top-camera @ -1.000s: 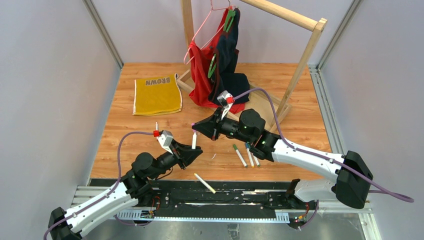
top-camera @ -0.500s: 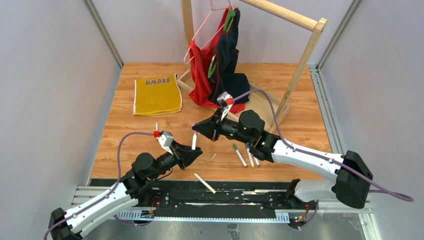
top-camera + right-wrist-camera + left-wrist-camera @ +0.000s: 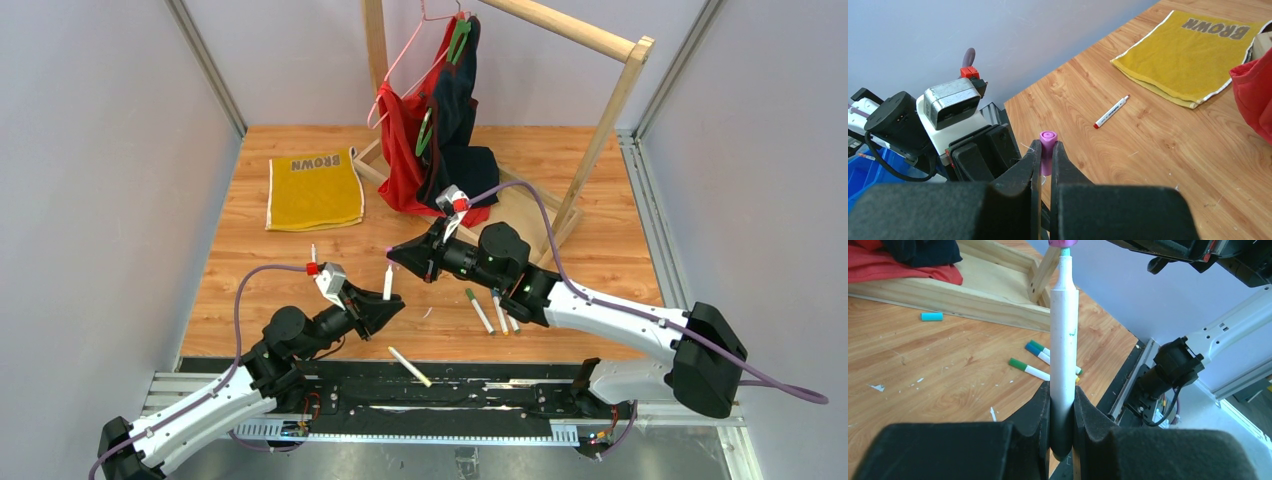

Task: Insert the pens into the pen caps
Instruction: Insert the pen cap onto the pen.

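Wooden surface [image 3: 250,300], grey walls [image 3: 100,150]. Left fingers [image 3: 1038,412] pinched white pen [image 3: 1064,340] upright above surface. Right fingers [image 3: 1065,165] clamped purple cap [image 3: 1047,145] just over pen tip. Step: capping. Next: align axes, press cap down.

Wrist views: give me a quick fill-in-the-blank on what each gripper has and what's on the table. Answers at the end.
1. The left gripper is shut on a white pen that stands ___.
2. The right gripper is shut on a ___ cap.
3. The yellow cloth reads ___.
4. The loose pen near the cloth has a ___ tip.

Missing words: upright; purple; BROWN; red.
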You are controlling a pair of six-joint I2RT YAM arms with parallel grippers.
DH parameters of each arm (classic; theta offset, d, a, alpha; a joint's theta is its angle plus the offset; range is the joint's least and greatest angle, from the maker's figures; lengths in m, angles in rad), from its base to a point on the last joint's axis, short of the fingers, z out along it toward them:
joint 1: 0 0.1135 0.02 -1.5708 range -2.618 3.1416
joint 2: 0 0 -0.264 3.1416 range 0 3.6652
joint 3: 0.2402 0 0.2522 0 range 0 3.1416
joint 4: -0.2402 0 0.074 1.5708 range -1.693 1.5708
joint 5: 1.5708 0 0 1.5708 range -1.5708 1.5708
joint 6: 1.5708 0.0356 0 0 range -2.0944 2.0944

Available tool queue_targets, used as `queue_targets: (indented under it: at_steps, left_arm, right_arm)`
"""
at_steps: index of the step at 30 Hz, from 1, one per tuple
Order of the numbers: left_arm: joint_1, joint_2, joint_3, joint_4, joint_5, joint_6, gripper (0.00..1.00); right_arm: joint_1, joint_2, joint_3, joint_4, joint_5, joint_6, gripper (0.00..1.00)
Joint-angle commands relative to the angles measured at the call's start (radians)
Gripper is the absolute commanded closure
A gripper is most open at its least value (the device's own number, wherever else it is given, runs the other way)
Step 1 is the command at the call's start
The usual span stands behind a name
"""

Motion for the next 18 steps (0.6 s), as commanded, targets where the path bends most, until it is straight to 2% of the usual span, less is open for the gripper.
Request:
queue_targets:
  at_steps: [1, 18]
  left_arm:
    - [0.003, -0.014, -0.003, 0.06, 0.012, -0.006, 1.0]
    - [0.003, -0.028, 0.022, 0.06, -0.044, 0.001, 1.0]
  right_arm:
    - [0.007, -0.023, -0.013, 0.002, 0.044, -0.042, 0.99]
    - [0.014, 0.026, -0.071, 0.112, -0.026, 0.074, 0.99]
